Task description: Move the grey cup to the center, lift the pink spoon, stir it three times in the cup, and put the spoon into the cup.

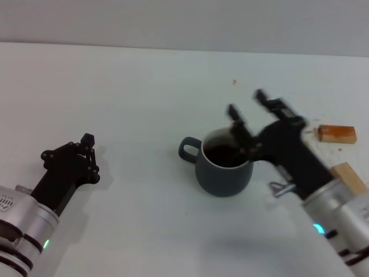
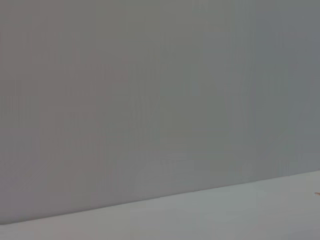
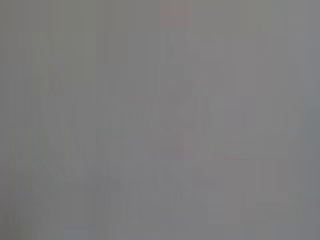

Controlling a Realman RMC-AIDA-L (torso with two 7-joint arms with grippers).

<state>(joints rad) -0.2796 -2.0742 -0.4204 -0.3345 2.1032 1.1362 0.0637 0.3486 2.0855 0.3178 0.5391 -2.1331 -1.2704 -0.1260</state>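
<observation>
The grey cup (image 1: 223, 167) stands upright near the middle of the white table (image 1: 144, 92), its handle to the left and dark liquid inside. My right gripper (image 1: 247, 105) is open and empty. It hovers just above and behind the cup's right rim, with its fingers (image 1: 234, 113) spread and pointing away from me. My left gripper (image 1: 86, 141) rests low over the table at the left, shut and empty, far from the cup. The pink spoon is not in view. The wrist views show only grey wall and a strip of table.
Two tan wooden blocks lie at the right, one (image 1: 337, 134) farther back and one (image 1: 347, 175) beside my right arm. A small brown speck (image 1: 234, 82) lies on the table behind the cup.
</observation>
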